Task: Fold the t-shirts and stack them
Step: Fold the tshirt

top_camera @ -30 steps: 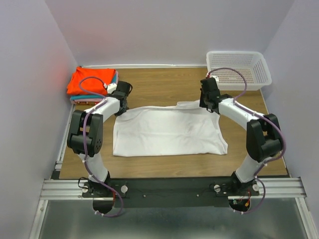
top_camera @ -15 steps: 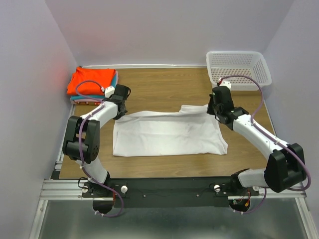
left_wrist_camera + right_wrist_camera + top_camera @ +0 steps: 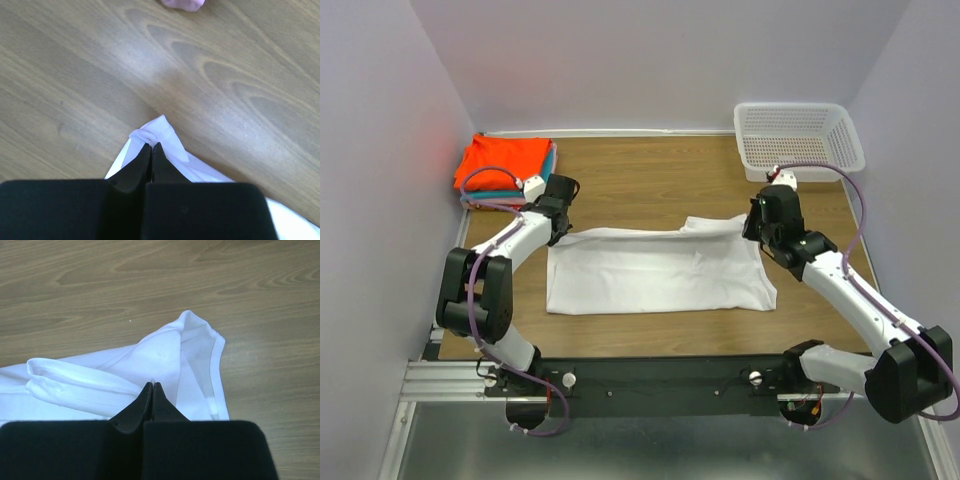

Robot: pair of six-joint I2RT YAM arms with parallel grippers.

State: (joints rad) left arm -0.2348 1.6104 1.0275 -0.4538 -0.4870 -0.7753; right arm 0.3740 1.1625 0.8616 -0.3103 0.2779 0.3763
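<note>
A plain white t-shirt (image 3: 655,275) lies spread on the wooden table, its far edge lifted and pulled toward the near side. My left gripper (image 3: 560,232) is shut on the shirt's far left corner (image 3: 157,135), which bunches at the fingertips. My right gripper (image 3: 752,228) is shut on the shirt's far right part (image 3: 165,360), with a folded sleeve (image 3: 75,382) to its left. A stack of folded shirts, orange-red on top (image 3: 502,161) with teal under it, sits at the far left corner. A bit of pink cloth (image 3: 182,3) shows in the left wrist view.
A white plastic mesh basket (image 3: 798,137) stands at the far right corner. Walls close in on the left, back and right. Bare wood lies between the shirt's far edge and the back wall.
Both grippers have drawn the shirt's far edge toward the near side, narrowing the spread cloth. The right arm has swung out to the right and stretched; the left arm has shifted slightly left.
</note>
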